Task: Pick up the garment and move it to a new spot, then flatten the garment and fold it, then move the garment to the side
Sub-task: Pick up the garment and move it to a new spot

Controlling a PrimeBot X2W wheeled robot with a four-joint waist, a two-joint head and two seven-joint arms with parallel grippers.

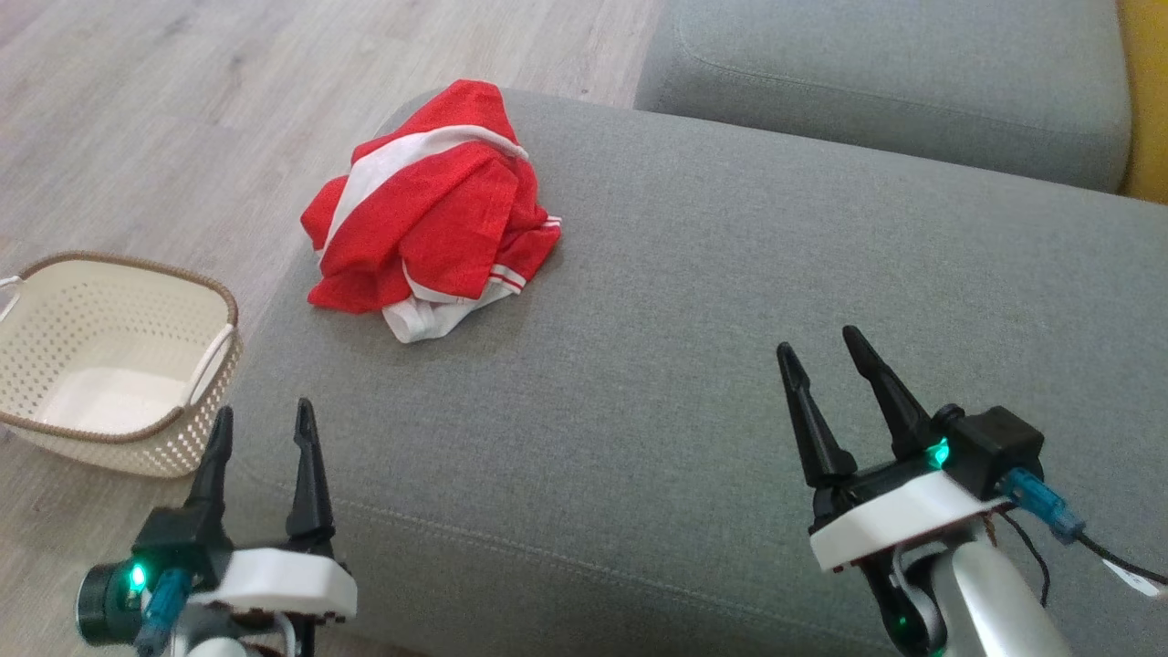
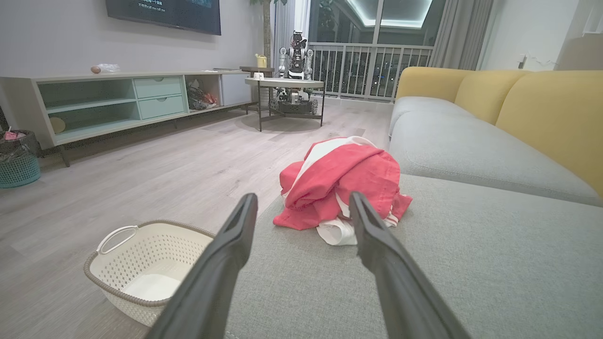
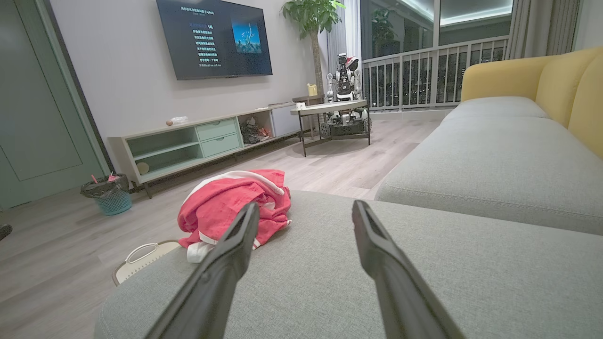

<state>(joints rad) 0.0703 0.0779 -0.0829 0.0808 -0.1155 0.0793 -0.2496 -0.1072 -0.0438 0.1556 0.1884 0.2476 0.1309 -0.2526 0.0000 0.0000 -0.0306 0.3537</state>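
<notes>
The garment point(image 1: 429, 214), red with white bands, lies in a crumpled heap in the upper left of the head view, on the grey seat point(image 1: 730, 365) near its rounded upper-left corner. A white part pokes out at the heap's lower edge.

The left gripper point(image 1: 263, 411) is at the lower left, over the seat's left edge. Its two dark fingers point up the frame and are spread wide with nothing between them. It is well below the garment. The right gripper point(image 1: 819, 342), at the lower right, is also wide open and empty, over bare grey fabric and well apart from the garment. A green light glows on each wrist.

A cream basket point(image 1: 91, 319) with pierced walls and a brown rim stands on the wood floor point(image 1: 137, 109) at the left edge, just beside the seat. A second grey cushion point(image 1: 894, 82) runs across the upper right.

In the left wrist view the garment is at centre frame, beyond the fingertips, and the basket is at the lower left. In the upper left are a low cabinet point(image 2: 132, 103) and a TV point(image 2: 165, 14). At top centre is a round table point(image 2: 285, 84) with another robot point(image 2: 296, 52) behind it. A yellow backrest point(image 2: 541, 108) fills the right.

In the right wrist view the garment lies left of centre, partly behind the left finger.
</notes>
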